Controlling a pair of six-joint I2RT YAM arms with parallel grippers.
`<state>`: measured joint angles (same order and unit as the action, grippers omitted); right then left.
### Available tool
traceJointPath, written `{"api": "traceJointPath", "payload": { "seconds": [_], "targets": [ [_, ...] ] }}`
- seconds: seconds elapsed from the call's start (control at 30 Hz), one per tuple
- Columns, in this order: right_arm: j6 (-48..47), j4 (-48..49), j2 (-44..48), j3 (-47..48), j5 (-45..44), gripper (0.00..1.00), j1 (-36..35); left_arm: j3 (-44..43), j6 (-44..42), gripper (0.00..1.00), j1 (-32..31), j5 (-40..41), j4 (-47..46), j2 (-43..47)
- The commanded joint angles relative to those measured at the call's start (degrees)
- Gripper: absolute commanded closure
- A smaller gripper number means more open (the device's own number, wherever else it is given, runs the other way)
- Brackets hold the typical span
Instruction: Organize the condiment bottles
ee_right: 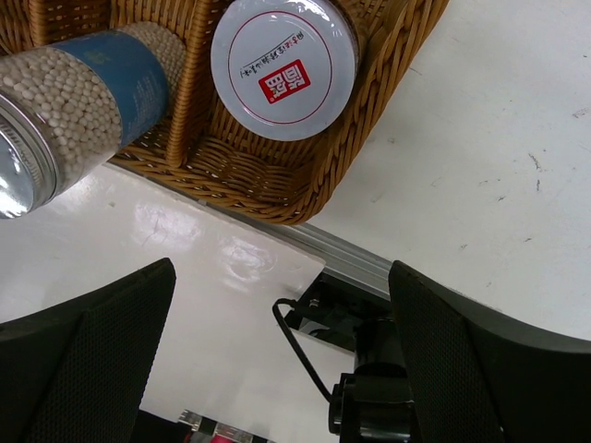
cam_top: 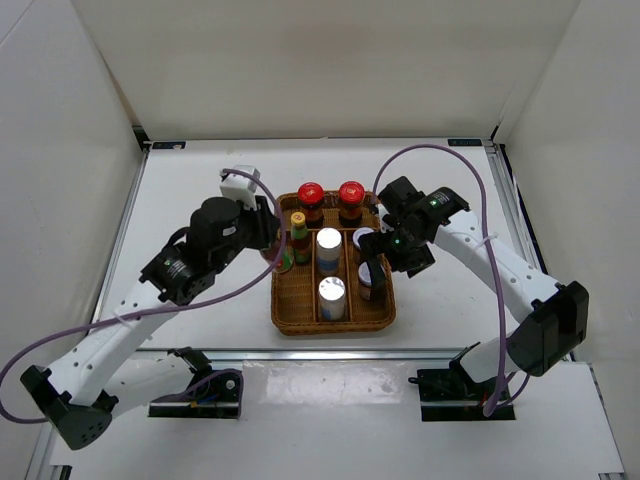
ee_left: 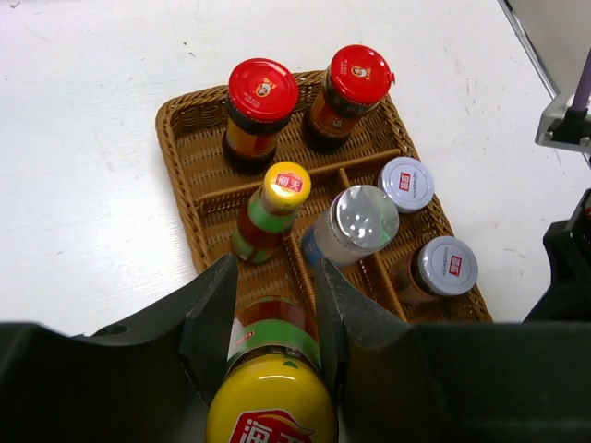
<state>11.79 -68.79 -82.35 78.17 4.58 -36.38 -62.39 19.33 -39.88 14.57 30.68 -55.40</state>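
Being clamped by the left end effector at the wicker tray's left edge, the slim yellow-capped bottle should be kept upright and lowered clear of the rim; the right end effector is spread wide.

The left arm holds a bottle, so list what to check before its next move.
1. Left gripper shut on slim yellow-capped bottle: ok.
2. Held bottle inside wicker tray: no.
3. Matching slim bottle standing in tray's left column: ok.
4. Right gripper open and empty: ok.
5. Grippers apart, on opposite sides of tray: ok.
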Motion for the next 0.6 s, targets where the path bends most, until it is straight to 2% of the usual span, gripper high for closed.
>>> {"api": "traceJointPath", "payload": {
  "seconds": [0.0,0.2,0.4,0.47,0.53,0.57],
  "targets": [
    [-0.3,0.6,-0.1,0.1,0.9,0.00,0.2,-0.2,0.4,0.89,-1.0,-0.2,-5.3,-2.0],
    [-0.3,0.1,0.4,-0.5,-0.4,0.00,0.2,7.4,2.3,0.89,-3.5,1.9,-12.3,-4.2],
    [0.2,-0.5,1.5,-0.5,-1.6,0.00,0.2,9.8,2.3,0.88,-5.2,3.3,-17.8,-9.2],
    [0.2,-0.5,1.5,-0.5,-2.3,0.00,0.2,9.8,3.9,0.80,-5.8,3.3,-18.3,-10.4],
    [0.8,-0.5,2.0,-0.5,-2.8,0.00,0.2,10.4,4.7,0.75,-6.5,3.3,-18.3,-11.5],
    [0.8,-0.5,2.0,-0.5,-3.4,0.00,0.2,10.4,5.5,0.66,-6.5,3.3,-18.3,-12.2]
  ]
}}
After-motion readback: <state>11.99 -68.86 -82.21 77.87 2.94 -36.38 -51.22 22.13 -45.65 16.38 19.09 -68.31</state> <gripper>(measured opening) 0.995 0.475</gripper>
